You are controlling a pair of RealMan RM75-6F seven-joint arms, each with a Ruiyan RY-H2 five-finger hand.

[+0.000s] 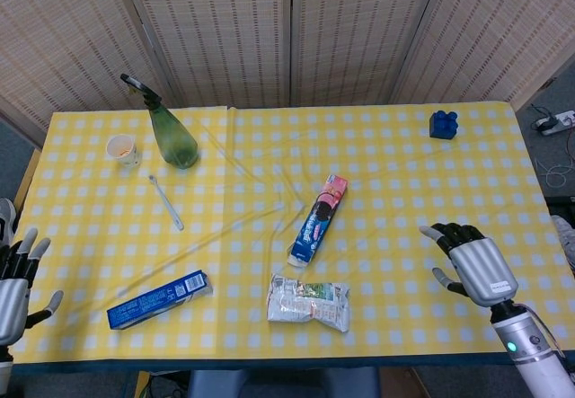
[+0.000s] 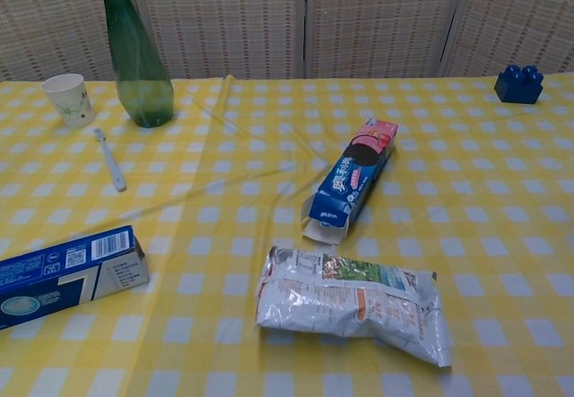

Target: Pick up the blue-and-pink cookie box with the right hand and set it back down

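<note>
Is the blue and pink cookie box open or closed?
Open at the near end: the cookie box lies flat, and its end flap hangs out onto the tablecloth.

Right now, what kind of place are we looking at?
Probably a staged robot test table, not a real kitchen: yellow checked tablecloth, woven folding screen behind, and unrelated props like a spray bottle and blue toy brick.

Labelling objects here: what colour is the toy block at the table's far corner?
Blue. The toy block shows best in the chest view.
</note>
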